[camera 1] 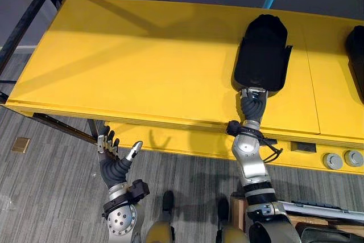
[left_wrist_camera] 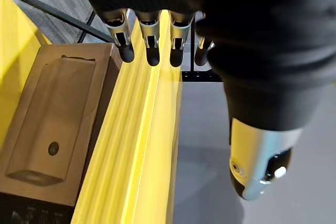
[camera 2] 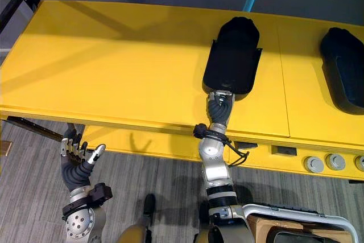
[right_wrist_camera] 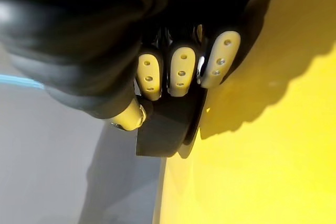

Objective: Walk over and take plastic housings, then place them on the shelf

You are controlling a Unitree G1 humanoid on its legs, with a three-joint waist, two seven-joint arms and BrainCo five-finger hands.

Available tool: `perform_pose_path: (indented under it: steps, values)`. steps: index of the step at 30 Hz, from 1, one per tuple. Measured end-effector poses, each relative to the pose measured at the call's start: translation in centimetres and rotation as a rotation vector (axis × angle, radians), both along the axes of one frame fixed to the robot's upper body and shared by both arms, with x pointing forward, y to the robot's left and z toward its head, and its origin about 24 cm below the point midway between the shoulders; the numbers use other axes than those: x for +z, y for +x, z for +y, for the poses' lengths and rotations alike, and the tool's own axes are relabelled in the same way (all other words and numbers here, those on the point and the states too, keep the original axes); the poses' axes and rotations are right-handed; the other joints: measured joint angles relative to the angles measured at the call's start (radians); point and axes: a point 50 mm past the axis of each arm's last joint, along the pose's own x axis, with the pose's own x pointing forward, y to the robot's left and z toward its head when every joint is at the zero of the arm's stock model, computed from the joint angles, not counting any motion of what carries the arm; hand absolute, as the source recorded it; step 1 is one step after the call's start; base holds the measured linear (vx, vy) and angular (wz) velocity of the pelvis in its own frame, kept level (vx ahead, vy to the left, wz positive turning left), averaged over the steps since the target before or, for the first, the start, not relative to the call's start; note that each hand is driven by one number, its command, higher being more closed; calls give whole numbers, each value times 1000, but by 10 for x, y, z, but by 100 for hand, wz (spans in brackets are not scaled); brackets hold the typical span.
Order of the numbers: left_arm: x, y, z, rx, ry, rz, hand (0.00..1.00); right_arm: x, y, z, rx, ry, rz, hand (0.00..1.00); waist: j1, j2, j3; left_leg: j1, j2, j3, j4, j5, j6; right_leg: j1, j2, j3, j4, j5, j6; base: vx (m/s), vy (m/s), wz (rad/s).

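A black plastic housing [camera 1: 261, 55] lies right of centre on the yellow worktop [camera 1: 142, 66]. It is probably light, stiff and slick. The right robot hand [camera 1: 253, 102] pinches its near rim. The left robot hand [camera 1: 116, 166] hangs relaxed, empty.

L hand [camera 1: 115, 166] splayed, R hand [camera 1: 252, 105] clenched

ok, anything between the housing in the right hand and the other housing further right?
Nothing: bare yellow top with one panel seam lies between the held housing and the second housing, as the right eye view shows.
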Motion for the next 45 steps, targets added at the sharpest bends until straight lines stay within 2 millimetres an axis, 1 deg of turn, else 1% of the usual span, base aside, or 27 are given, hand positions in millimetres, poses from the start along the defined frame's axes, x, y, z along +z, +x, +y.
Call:
perform_pose_path:
  steps: [11, 14, 15, 18, 20, 21, 23, 24, 25, 26, 29, 30, 31, 32, 33, 34, 35, 36, 37, 38, 39, 40, 41, 42, 43, 44, 45]
  values:
    - [4, 4, -4, -16, -4, -24, 0, 9, 4, -1, -5, -12, -22, 100, 0, 1, 16, -6, -5, -14, 3, 3, 2, 3, -5, -15, -1, 0, 0, 3, 5, 3]
    - [14, 7, -7, -32, -6, -68, 0, 0, -13, 0, 23, -21, -26, 100, -3, -1, 17, 1, -5, -13, 3, 3, 2, 9, -4, -16, -1, 0, 0, 0, 0, 0]
    - [16, 6, -8, -36, -7, -80, 0, -3, -19, 1, 35, -25, -26, 0, -6, -1, 17, 2, -5, -13, 4, 3, 2, 11, -4, -16, -1, 0, 0, 0, 0, 0]
    - [26, 5, -11, -49, -5, -124, 0, -21, -49, 4, 109, -41, -2, 0, -30, -3, 16, 33, -2, 2, 3, -3, -3, 35, -3, -8, -2, -2, -1, 17, 3, -13]
    - [30, 4, -15, -70, 15, -142, 0, -30, -76, -3, 135, -44, 1, 0, -50, -13, 10, 75, 3, 25, 0, -18, -11, 62, 1, 12, 0, -10, -3, -5, 0, -29]
    - [31, 4, -17, -78, 19, -146, 0, -31, -83, -5, 140, -46, -1, 0, -56, -17, 6, 83, 6, 32, -1, -21, -12, 67, 3, 20, 0, -11, -4, -8, -5, -37]
    - [33, 4, -22, -128, 55, -153, 0, -37, -103, -16, 151, -54, 8, 0, -80, -45, -26, 113, 18, 65, -1, -42, -20, 75, 15, 50, 0, -18, -4, -1, -10, -47]
    - [34, 4, -27, -164, 64, -160, 0, -41, -115, -27, 125, -48, 23, 0, -92, -56, -53, 123, 25, 81, 0, -45, -23, 73, 22, 66, 0, -18, -5, 67, -12, -102]
    - [43, 8, -46, -267, 52, -221, 0, -66, -149, -72, -72, -47, 155, 0, -130, -65, -133, 173, 40, 146, 1, -62, -28, 88, 39, 130, 2, -14, -8, 100, -6, -98]
    - [45, 10, -50, -292, 54, -235, 0, -70, -157, -82, -119, -46, 178, 0, -144, -63, -144, 180, 43, 158, 3, -63, -28, 86, 43, 145, 1, -11, -11, 94, 2, -94]
    - [45, 16, -55, -323, 59, -240, 0, -75, -165, -88, -148, -29, 207, 0, -162, -57, -155, 195, 59, 198, 4, -74, -38, 68, 62, 182, 2, -7, -13, -19, -2, -37]
    - [44, 16, -53, -311, 62, -235, 0, -77, -164, -87, -141, -24, 211, 0, -156, -56, -156, 202, 64, 220, 17, -96, -48, 57, 71, 213, 13, -8, -13, -57, 16, -117]
    - [41, 18, -46, -278, 70, -221, 0, -80, -163, -86, -138, -14, 223, 0, -130, -56, -153, 192, 76, 265, 110, -166, -58, 29, 92, 292, 48, -10, -11, -54, 52, -180]
    - [39, 17, -40, -246, 69, -216, 0, -84, -160, -87, -134, -15, 234, 0, -102, -51, -153, 165, 79, 244, 242, -255, -54, 5, 117, 374, 75, -9, -14, -30, 97, -264]
    - [38, 15, -34, -206, 59, -217, 0, -86, -154, -92, -127, -24, 241, 0, -83, -13, -153, 111, 83, 113, 413, -363, -20, -14, 166, 467, 102, -10, -18, -10, 113, -221]
    - [39, 16, -34, -201, 58, -219, 0, -86, -152, -94, -125, -26, 241, 0, -85, 4, -154, 89, 83, 36, 469, -394, -30, -26, 185, 491, 112, -9, -19, 0, 158, -209]
    - [41, 17, -34, -198, 51, -235, 0, -85, -149, -99, -128, -42, 242, 0, -86, 33, -153, 61, 54, -164, 565, -454, -61, -64, 225, 549, 158, -14, -12, -19, 204, -151]
    - [45, 19, -38, -211, 42, -255, 0, -84, -148, -101, -122, -49, 241, 0, -86, 50, -149, 62, 30, -298, 608, -504, -74, -98, 260, 590, 221, -37, 3, -21, 233, -133]
    - [49, 21, -45, -233, 31, -277, 0, -85, -151, -102, -124, -30, 243, 0, -101, 53, -144, 70, 18, -339, 622, -541, -65, -120, 274, 596, 274, -62, 12, -23, 217, -62]
    - [53, 23, -49, -248, 23, -295, 0, -86, -155, -101, -129, -13, 244, 0, -110, 50, -139, 79, 13, -346, 622, -562, -51, -130, 279, 595, 306, -79, 19, -99, 281, -15]
    - [60, 26, -59, -285, 16, -333, 0, -87, -167, -96, -141, 21, 248, 0, -111, 31, -126, 94, -1, -333, 626, -591, -17, -138, 282, 609, 344, -92, 33, -162, 319, -44]
    - [64, 26, -63, -296, 25, -355, 0, -85, -177, -84, -128, 68, 242, 0, -96, 3, -119, 103, -15, -285, 646, -597, -7, -130, 281, 658, 322, -82, 35, -191, 317, -70]
    - [65, 26, -64, -291, 23, -360, 0, -82, -180, -78, -113, 84, 233, 0, -96, -3, -117, 97, -23, -267, 663, -604, 4, -123, 275, 681, 288, -62, 36, -151, 224, -107]
    - [66, 25, -65, -290, 22, -365, 0, -78, -184, -71, -95, 102, 221, 0, -94, -3, -119, 80, -29, -233, 682, -608, 26, -113, 253, 706, 209, -27, -3, -279, 353, -140]
    - [67, 26, -67, -297, 20, -371, 0, -77, -183, -66, -67, 125, 211, 0, -82, -11, -120, 64, -25, -144, 661, -586, 61, -110, 207, 690, 79, -67, -115, -299, 354, -222]
    - [70, 26, -67, -298, 16, -386, 0, -80, -180, -61, -37, 133, 224, 0, -63, 0, -111, 68, 16, -34, 613, -542, 83, -160, 187, 471, 87, -73, -121, -354, 405, -233]
    - [72, 27, -68, -301, 16, -392, 0, -81, -177, -58, -19, 137, 227, 0, -50, -6, -115, 72, 33, 19, 587, -523, 85, -185, 181, 340, 122, -55, -114, -236, 281, -270]
